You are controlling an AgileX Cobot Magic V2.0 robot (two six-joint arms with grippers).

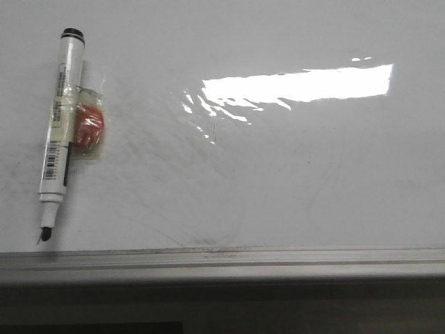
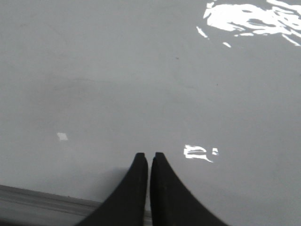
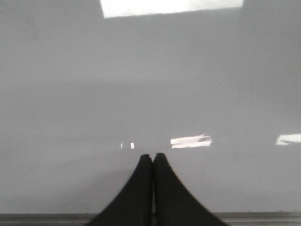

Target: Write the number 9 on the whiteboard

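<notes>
Your whiteboard (image 1: 292, 181) fills the desk: glossy white, with faint grey smears, thin scratches and a bright glare patch (image 1: 299, 85) toward the far right. A grey metal rail (image 1: 222, 259) runs along its near edge. No drawn 9 shows on it. At the left edge lies a marker (image 1: 58, 125), uncapped tip toward the near edge, an orange-red block (image 1: 90, 127) taped against it. Your left gripper (image 2: 149, 156) and right gripper (image 3: 153, 156) each show fingertips pressed together, holding nothing, above the board near the rail.
</notes>
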